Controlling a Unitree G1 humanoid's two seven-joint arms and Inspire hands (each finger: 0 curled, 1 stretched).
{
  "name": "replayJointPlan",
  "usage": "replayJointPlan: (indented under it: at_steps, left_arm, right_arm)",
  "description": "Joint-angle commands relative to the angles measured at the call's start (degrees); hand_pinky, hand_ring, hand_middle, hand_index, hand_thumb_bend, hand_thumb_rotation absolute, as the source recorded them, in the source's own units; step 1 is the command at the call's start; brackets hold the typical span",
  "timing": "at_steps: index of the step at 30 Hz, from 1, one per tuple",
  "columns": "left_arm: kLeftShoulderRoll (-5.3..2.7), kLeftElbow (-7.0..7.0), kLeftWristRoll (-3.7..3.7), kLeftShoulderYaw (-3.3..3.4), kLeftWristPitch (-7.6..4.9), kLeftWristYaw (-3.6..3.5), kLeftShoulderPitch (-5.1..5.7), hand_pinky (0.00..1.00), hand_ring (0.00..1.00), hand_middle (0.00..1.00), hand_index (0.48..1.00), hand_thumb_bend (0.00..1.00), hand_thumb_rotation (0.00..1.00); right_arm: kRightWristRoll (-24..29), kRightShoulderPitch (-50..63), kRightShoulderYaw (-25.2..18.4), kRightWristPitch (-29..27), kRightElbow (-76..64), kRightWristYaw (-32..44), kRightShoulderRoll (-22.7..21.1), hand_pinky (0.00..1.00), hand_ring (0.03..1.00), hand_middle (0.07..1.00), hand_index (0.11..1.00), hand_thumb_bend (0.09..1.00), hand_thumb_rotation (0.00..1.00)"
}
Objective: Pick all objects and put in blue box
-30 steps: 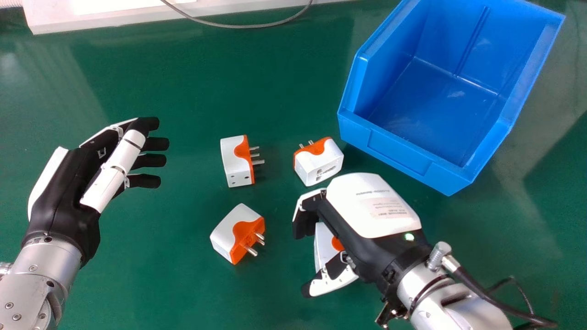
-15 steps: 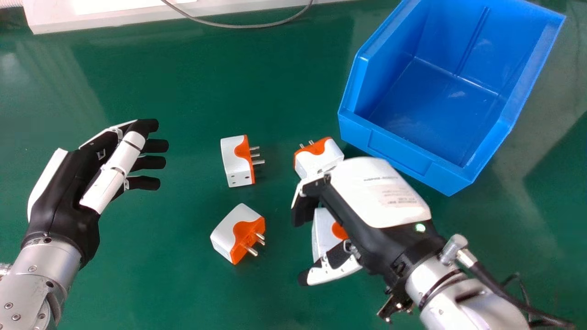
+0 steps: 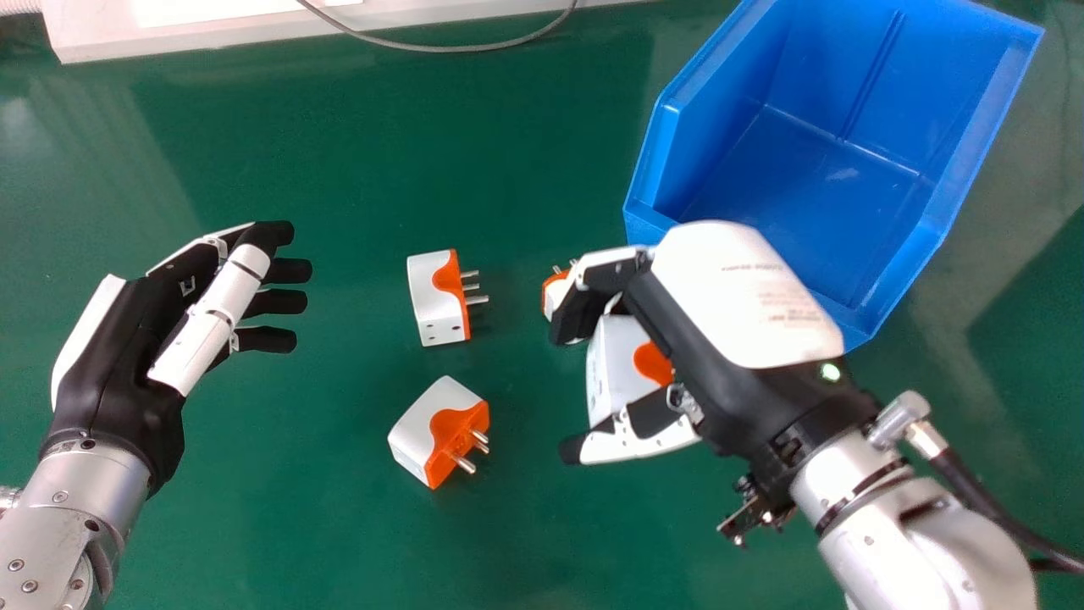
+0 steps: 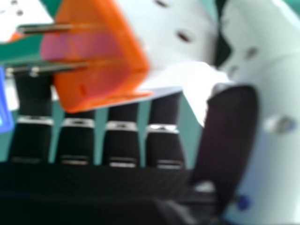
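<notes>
The robot's right hand (image 3: 745, 296) is holding its curled fingers and thumb around a white-and-orange plug adapter (image 3: 616, 364). The blue box (image 3: 796, 186) is lying farther out and to the right of that adapter, with the right hand being the nearer one; the coming move is likely calling for clearance over the box's near wall. Compared with a moment ago, hand and adapter are sitting closer to the box. The left hand (image 3: 118, 356) is idling, fingers extended, at the head view's left.

The left hand (image 3: 106, 364) has relaxed fingers pointing rightward, its thumb uppermost. The right hand (image 3: 745, 296), back upward, grips with bent fingers and thumb; its silver forearm (image 3: 915, 542) slants in from the lower right.
</notes>
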Motion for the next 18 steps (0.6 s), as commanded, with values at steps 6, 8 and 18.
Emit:
replayJointPlan:
  at_steps: [6,8,18]
  left_arm:
    - [0.87,0.09,-0.32,0.47,-0.96,-0.5,-1.27,0.62,0.71,0.72,0.771,0.36,0.71]
    - [0.88,0.65,-0.27,0.46,-1.18,-0.53,-1.53,0.62,0.71,0.72,0.771,0.36,0.71]
    - [0.86,1.69,-0.38,0.74,-1.33,-0.71,-2.22,0.62,0.71,0.72,0.772,0.35,0.71]
  right_arm:
    - [-1.12,-5.94,-5.12,0.26,-2.02,0.32,-1.19,0.34,0.437,0.528,0.508,0.494,0.0]
    - [-1.71,-7.16,-5.85,0.31,-1.57,0.11,-1.41,0.34,0.435,0.525,0.511,0.494,0.0]
    - [-1.59,-13.19,-11.15,0.15,2.64,-0.71,-3.68,0.34,0.43,0.522,0.513,0.494,0.0]
